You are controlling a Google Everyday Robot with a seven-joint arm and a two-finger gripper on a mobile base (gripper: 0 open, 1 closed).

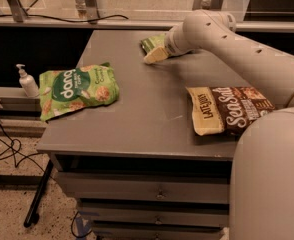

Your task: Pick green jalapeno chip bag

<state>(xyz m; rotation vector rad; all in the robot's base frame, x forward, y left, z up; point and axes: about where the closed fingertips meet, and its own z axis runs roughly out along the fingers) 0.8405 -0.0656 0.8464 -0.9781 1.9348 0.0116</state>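
Creases are being shown on the small, dark green jalapeno chip bag (150, 42), which is being partly covered by the gripper (155, 56); its hold cannot be told.

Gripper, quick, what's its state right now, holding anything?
Gripper: at the far edge of the table, against the green jalapeno chip bag; open, closed or holding cannot be told.

3 chip bags (149, 43) (77, 90) (227, 109), 1 pump btl (26, 81), 1 table (147, 114), 1 gripper (154, 57) @ far bag.
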